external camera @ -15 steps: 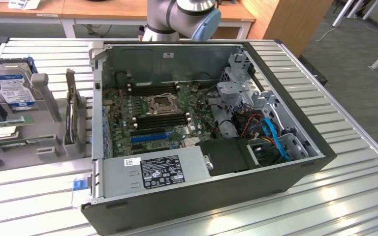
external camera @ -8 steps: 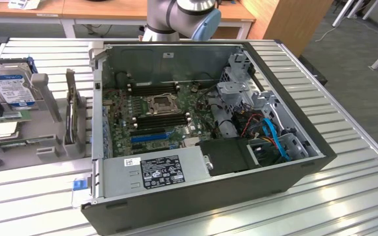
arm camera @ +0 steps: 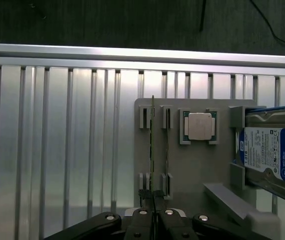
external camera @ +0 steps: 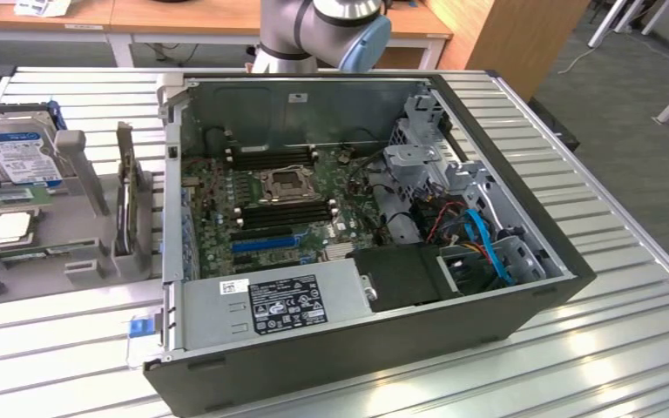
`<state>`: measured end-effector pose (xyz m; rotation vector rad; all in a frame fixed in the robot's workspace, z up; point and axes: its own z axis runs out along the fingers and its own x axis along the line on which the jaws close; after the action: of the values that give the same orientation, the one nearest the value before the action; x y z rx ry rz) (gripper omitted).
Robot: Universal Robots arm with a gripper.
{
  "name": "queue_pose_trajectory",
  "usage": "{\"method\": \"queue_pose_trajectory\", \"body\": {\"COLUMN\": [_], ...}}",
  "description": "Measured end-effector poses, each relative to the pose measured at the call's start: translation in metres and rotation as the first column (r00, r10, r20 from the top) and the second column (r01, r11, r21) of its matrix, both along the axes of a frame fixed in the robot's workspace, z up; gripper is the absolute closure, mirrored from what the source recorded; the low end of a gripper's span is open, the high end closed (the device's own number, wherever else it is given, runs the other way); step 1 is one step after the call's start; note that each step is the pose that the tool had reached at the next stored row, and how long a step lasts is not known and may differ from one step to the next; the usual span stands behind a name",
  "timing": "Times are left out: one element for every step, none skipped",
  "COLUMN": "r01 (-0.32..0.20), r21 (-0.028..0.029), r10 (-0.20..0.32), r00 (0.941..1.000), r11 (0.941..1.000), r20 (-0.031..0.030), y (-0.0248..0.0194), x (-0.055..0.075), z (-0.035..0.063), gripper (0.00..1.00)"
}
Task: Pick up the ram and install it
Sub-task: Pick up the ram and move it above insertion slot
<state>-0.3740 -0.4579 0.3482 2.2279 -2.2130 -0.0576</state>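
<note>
The computer case (external camera: 347, 357) is laid open on its side so that the motherboard (external camera: 224, 187) can be reached from above; its black memory slots (external camera: 282, 212) are made out in the exterior view. In the wrist view, in the grey holder (arm camera: 192, 170), the ram (arm camera: 152, 145) is seen stood on edge, ready for pinching. The gripper (arm camera: 153, 200) is lined up with it, fingers pressed together, nothing clamped.

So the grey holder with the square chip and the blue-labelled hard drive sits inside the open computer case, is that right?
Not quite. The grey holder, with the square chip and the blue-labelled hard drive, sits outside the open computer case, beside it on the slatted metal table, towards the exterior view's left. The exterior view shows this.
</note>
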Motion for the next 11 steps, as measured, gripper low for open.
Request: {"method": "queue_pose_trajectory", "body": {"r01": [0.0, 0.0, 0.0, 0.0, 0.0, 0.0, 0.0, 0.0, 0.0, 0.0, 0.0], "r21": [0.0, 0.0, 0.0, 0.0, 0.0, 0.0, 0.0, 0.0, 0.0, 0.0, 0.0], "r10": [0.0, 0.0, 0.0, 0.0, 0.0, 0.0, 0.0, 0.0, 0.0, 0.0, 0.0], "r00": [1.0, 1.0, 1.0, 1.0, 1.0, 1.0, 1.0, 1.0, 1.0, 1.0, 1.0], "r11": [1.0, 1.0, 1.0, 1.0, 1.0, 1.0, 1.0, 1.0, 1.0, 1.0, 1.0], "r20": [0.0, 0.0, 0.0, 0.0, 0.0, 0.0, -0.0001, -0.0001, 0.0, 0.0, -0.0001], "y": [0.0, 0.0, 0.0, 0.0, 0.0, 0.0, 0.0, 0.0, 0.0, 0.0, 0.0], "x": [0.0, 0.0, 0.0, 0.0, 0.0, 0.0, 0.0, 0.0, 0.0, 0.0, 0.0], "z": [0.0016, 0.0031, 0.0049, 0.0065, 0.008, 0.0096, 0.0111, 0.0126, 0.0141, 0.0159, 0.0178], "gripper": [0.89, 0.89, 0.89, 0.89, 0.89, 0.89, 0.89, 0.89, 0.89, 0.89, 0.89]}}
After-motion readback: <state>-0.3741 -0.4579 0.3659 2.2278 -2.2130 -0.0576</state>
